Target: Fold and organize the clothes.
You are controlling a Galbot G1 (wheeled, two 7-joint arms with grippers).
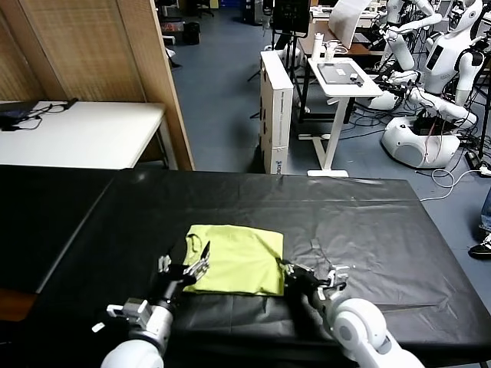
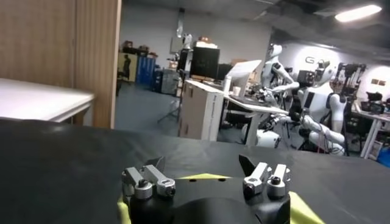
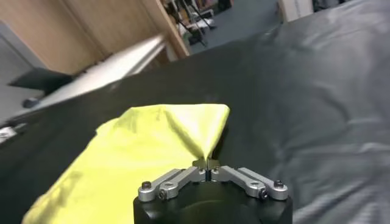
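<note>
The clothes are one lime yellow-green T-shirt (image 1: 238, 259), lying folded into a rough rectangle on the black-covered table (image 1: 368, 230). My right gripper (image 1: 290, 270) is at the shirt's right edge. In the right wrist view its fingertips (image 3: 206, 163) are shut, and a ridge of the shirt (image 3: 140, 158) is pinched and pulled up between them. My left gripper (image 1: 198, 257) hovers over the shirt's left edge with its jaws spread wide and nothing between them. The left wrist view shows this gripper (image 2: 203, 164) open, with only slivers of the shirt (image 2: 204, 177) below it.
The black cover has wrinkles to the right of the shirt (image 1: 322, 249). Beyond the table's far edge stand a white table (image 1: 84, 134), a wooden partition (image 1: 100, 54), a white standing desk (image 1: 341, 77) and other white robots (image 1: 430, 84).
</note>
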